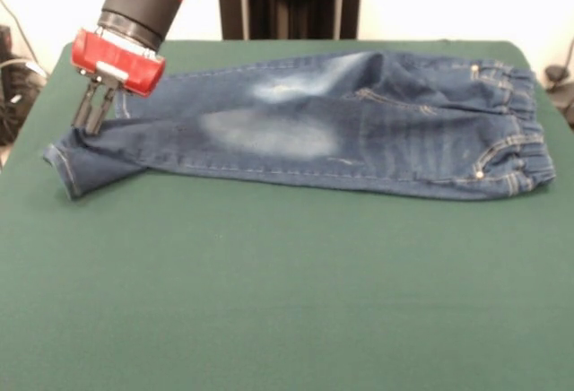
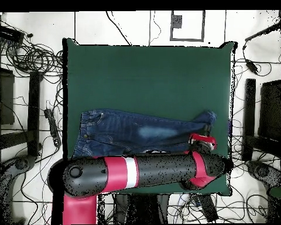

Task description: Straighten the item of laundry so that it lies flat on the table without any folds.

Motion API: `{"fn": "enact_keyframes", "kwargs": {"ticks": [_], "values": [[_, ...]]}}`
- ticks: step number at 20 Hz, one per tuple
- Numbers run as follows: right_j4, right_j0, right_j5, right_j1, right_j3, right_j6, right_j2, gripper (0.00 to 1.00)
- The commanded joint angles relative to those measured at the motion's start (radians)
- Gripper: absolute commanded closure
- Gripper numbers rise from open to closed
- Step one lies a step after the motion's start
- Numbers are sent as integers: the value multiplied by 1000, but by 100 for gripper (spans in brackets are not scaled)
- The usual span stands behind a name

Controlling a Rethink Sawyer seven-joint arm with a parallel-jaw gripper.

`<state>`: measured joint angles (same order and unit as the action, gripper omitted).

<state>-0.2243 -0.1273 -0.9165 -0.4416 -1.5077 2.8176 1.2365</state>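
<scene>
Gripper (image 1: 91, 115) fingers hang side by side with almost no gap, tips down at the leg-cuff end of the one pair of jeans (image 1: 305, 131); whether they pinch denim or only touch it cannot be made out from the front. From overhead the fingertips show beyond the red gripper head (image 2: 201, 142), and the single red and black arm (image 2: 137, 173) lies across the table's (image 2: 143, 70) robot-side edge, hiding the strip of felt beneath it and part of the jeans' (image 2: 137, 132) edge nearest it. Away from the gripper the jeans stretch sideways to the gathered waistband (image 1: 520, 131) at the far end. Two pale patches show. The legs lie side by side, one cuff (image 1: 67, 167) just below the fingers, the other just beside them.
</scene>
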Motion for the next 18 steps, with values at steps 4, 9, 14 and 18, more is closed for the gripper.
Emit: {"fn": "enact_keyframes", "kwargs": {"ticks": [4,9,14,18], "values": [[-120,15,244,21,131,-5,-152,100],[-118,8,273,40,108,-23,-165,100],[-99,-41,311,52,80,-41,-163,100],[-9,-94,278,32,46,-78,-139,100]]}}
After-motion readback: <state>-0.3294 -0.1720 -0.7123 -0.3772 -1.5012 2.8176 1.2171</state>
